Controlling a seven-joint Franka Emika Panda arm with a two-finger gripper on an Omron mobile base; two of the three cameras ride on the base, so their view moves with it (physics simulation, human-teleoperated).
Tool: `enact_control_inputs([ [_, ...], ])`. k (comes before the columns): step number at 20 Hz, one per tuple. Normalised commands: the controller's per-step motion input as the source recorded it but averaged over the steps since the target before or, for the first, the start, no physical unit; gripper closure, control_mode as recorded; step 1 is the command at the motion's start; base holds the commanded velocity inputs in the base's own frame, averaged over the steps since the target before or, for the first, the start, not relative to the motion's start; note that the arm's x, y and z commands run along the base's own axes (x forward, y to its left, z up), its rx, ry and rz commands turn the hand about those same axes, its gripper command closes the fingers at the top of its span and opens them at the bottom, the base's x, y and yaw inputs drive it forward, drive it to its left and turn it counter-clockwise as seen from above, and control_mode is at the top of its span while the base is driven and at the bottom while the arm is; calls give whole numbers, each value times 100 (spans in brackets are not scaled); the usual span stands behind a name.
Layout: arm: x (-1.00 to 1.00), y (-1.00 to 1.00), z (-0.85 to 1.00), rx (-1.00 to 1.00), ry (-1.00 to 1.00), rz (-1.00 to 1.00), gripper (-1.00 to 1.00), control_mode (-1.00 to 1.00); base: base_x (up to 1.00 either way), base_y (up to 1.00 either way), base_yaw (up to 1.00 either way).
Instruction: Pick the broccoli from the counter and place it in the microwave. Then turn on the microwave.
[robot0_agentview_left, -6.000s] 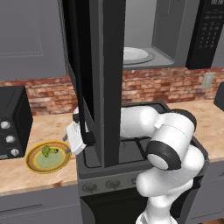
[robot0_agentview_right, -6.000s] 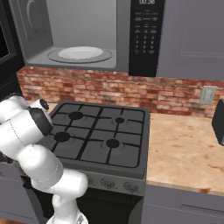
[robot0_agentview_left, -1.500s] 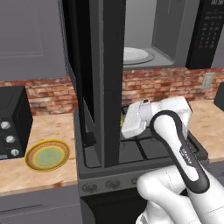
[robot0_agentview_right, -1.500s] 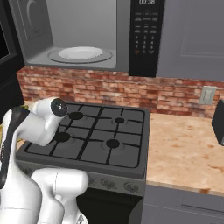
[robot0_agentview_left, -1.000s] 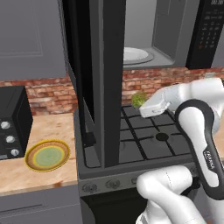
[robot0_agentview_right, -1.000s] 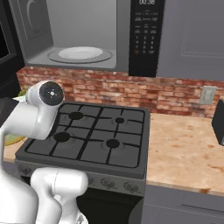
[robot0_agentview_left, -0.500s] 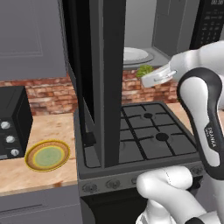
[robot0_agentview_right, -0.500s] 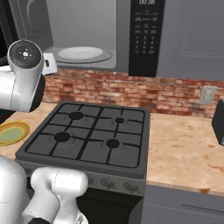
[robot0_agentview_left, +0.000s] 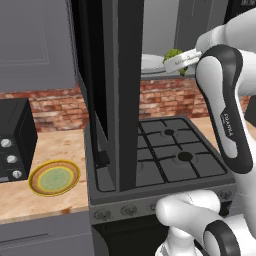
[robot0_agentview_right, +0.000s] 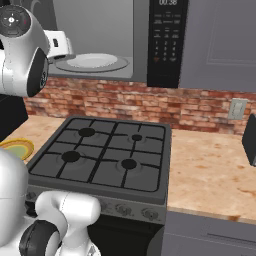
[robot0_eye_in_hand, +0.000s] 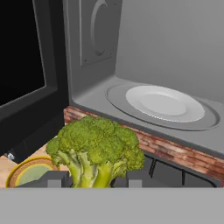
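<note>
The broccoli (robot0_eye_in_hand: 97, 148) is held by its pale stem between my two dark fingertips (robot0_eye_in_hand: 54, 179), so my gripper (robot0_eye_in_hand: 94, 179) is shut on it. It hangs just outside the open microwave (robot0_eye_in_hand: 94, 94), in front of the white plate on the turntable (robot0_eye_in_hand: 164, 103) and a little above the cavity floor. In the left base view the broccoli (robot0_agentview_left: 173, 55) sits at the tip of my gripper (robot0_agentview_left: 176, 61), level with the microwave opening (robot0_agentview_left: 152, 30). The microwave's black door (robot0_agentview_left: 125, 90) stands swung open to the left. Its keypad panel (robot0_agentview_right: 167, 40) is right of the turntable (robot0_agentview_right: 90, 61).
Below the microwave is the dark gas stove (robot0_agentview_right: 105, 156). A yellow-rimmed green plate (robot0_agentview_left: 54, 178) lies on the tan counter (robot0_agentview_left: 60, 150) beside a small black oven (robot0_agentview_left: 12, 140). More counter (robot0_agentview_right: 210, 170) runs to the stove's right, with a wall outlet (robot0_agentview_right: 237, 109).
My arm has swung up and to the right from the plate on the counter, lifting the broccoli to the height of the microwave opening. The grip has stayed the same.
</note>
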Motion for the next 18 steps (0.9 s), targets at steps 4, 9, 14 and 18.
enact_control_inputs([
  [4, 49, -28, 0, -5, -13, -20, 100, -100, 0, 0, 0],
  [9, 52, -9, -1, -3, -10, -17, 100, -100, 0, 0, 0],
  [14, 67, -1, -4, 0, -1, -16, 100, -100, 0, 0, 0],
  [18, 74, -2, 0, 0, 0, -15, 100, -100, 0, 0, 0],
])
